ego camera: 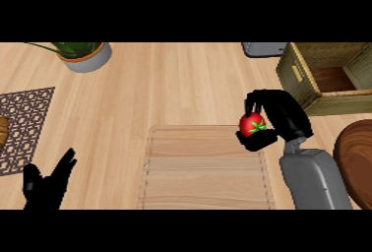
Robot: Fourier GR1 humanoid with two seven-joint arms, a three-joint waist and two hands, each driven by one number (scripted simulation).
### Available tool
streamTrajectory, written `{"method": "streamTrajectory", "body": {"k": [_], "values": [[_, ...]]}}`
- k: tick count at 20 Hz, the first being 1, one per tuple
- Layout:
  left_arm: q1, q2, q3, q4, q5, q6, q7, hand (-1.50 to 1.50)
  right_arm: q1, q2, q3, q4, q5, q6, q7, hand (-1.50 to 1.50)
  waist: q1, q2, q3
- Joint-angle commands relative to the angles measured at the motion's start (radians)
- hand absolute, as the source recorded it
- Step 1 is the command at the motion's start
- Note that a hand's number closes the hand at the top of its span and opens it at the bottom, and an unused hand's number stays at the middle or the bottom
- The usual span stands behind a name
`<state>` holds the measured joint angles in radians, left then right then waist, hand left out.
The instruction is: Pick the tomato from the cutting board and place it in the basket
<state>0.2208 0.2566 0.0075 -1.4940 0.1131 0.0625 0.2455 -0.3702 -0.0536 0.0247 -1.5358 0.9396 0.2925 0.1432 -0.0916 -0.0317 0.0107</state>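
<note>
Right hand (280, 118) curls round the tomato (251, 124), fingers arched over its top and thumb under it, so that only the red side and green stalk show. Hand and tomato sit at about three o'clock from the view's middle, over the board's (205, 170) upper right corner. The grey forearm (314, 179) runs down from the hand to the lower edge at about five o'clock.

At two o'clock stands the basket (301, 73), a woven box with a slot handle in its left wall. Its brown bottom shows bare in the part that is in view; its right side is cut off by the edge. Basket and hand overlap in view, the back of the hand over the basket's lower left corner.

Left hand (45, 184) rests at eight o'clock, near the lower edge, fingers straight and pointing up, holding nothing.

Around them: a potted plant (81, 53) at eleven o'clock, a patterned mat (23, 123) at nine o'clock, and a grey thing (264, 48) at one o'clock, just left of the basket, too cut off to name. A round dark wooden thing (356, 157) lies at four o'clock, beside the forearm.
</note>
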Motion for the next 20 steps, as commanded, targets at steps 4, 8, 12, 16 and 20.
{"method": "streamTrajectory", "body": {"k": [4, 8, 12, 16, 20], "values": [[0.009, -0.004, -0.003, 0.022, 0.018, -0.021, 0.031, 0.0, -0.091, 0.052, -0.177, -0.401, -0.243, 0.004, 0.28, 1.5, 0.019, 0.004, -0.013], [0.01, -0.03, -0.03, 0.036, -0.022, 0.0, -0.004, 0.0, -0.209, -0.018, -0.332, -0.551, -0.322, 0.154, 0.509, 1.5, 0.034, 0.012, -0.013], [-0.051, -0.026, -0.032, 0.049, -0.018, -0.017, 0.031, 0.0, -0.4, -0.114, -0.426, -0.565, -0.358, 0.222, 0.736, 1.5, 0.063, 0.022, -0.013], [-0.011, -0.03, -0.054, 0.03, -0.031, -0.033, 0.013, 0.0, -0.588, -0.263, -0.549, -0.449, -0.452, 0.27, 0.835, 1.5, 0.083, 0.024, -0.012], [-0.046, -0.018, -0.035, 0.002, -0.012, -0.047, 0.052, 0.0, -0.626, -0.431, -0.645, -0.271, -0.498, 0.291, 0.77, 1.5, 0.088, 0.029, -0.011]]}}
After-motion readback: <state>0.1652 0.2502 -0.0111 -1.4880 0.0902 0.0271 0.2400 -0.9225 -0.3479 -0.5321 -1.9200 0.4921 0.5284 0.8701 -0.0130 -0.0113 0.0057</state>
